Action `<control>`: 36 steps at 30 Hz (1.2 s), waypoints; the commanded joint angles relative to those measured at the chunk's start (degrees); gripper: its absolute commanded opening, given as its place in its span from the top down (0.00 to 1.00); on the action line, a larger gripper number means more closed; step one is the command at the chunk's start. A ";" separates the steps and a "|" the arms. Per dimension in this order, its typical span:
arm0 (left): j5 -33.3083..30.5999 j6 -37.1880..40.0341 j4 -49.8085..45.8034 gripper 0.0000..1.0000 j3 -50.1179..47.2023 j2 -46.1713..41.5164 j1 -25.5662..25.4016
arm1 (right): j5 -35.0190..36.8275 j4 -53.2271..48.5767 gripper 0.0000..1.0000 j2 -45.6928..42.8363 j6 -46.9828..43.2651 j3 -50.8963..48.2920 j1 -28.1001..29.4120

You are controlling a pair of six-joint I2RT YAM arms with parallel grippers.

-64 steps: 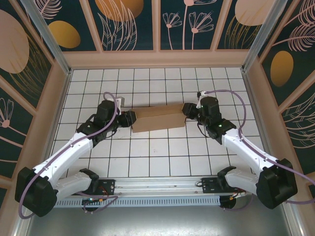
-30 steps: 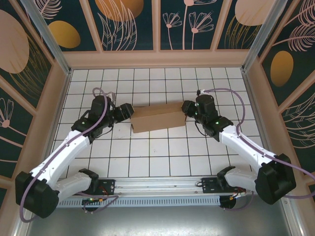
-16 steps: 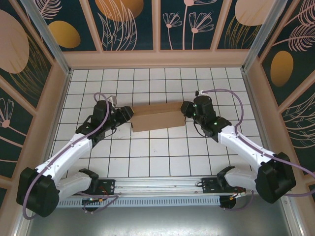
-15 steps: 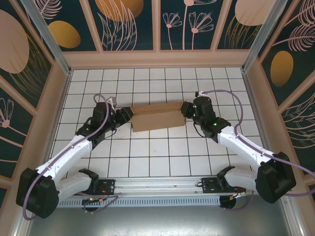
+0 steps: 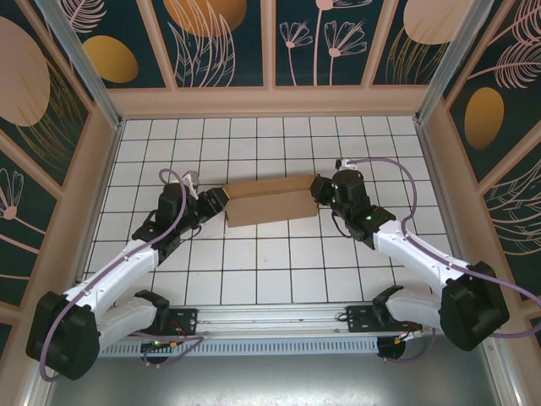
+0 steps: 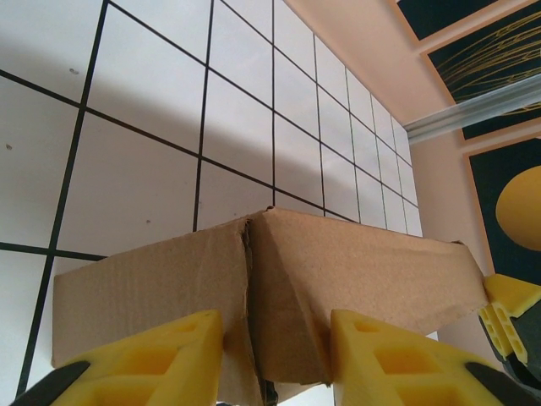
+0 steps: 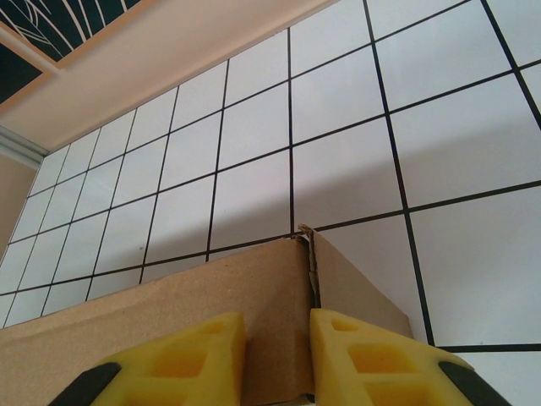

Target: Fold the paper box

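Note:
The paper box [image 5: 270,203] is brown cardboard, folded up into a long low box that lies across the tiled floor [image 5: 270,271]. My left gripper [image 5: 220,199] is at its left end. In the left wrist view the gripper [image 6: 275,338] has the box's end corner [image 6: 363,271] between its yellow fingers [image 6: 152,359], and both touch cardboard. My right gripper [image 5: 319,189] is at the right end. In the right wrist view this gripper [image 7: 277,334] straddles the upright corner seam of the box [image 7: 169,309], with its fingers [image 7: 372,359] pressed on either side.
Peach walls [image 5: 270,101] ring the white tiled floor on three sides. The arms' bases and a metal rail [image 5: 270,326] run along the near edge. Open tiles lie in front of and behind the box.
The left arm lifted toward the back, then came down and nearer again, still at the box's left end. The right wrist crept slightly left. The box has hardly moved.

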 commanded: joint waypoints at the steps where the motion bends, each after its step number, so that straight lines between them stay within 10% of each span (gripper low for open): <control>1: -1.17 0.04 -7.73 0.64 -2.91 2.04 0.01 | -1.07 -4.43 0.74 1.66 -0.55 -1.83 1.15; 25: -3.62 0.16 -6.81 0.72 -6.99 1.79 0.05 | -5.16 -0.40 0.83 3.32 3.13 -8.92 0.76; 36: -4.94 5.20 -11.68 0.66 -2.25 3.31 0.02 | -21.31 -7.16 0.52 -3.87 -5.66 2.63 -10.77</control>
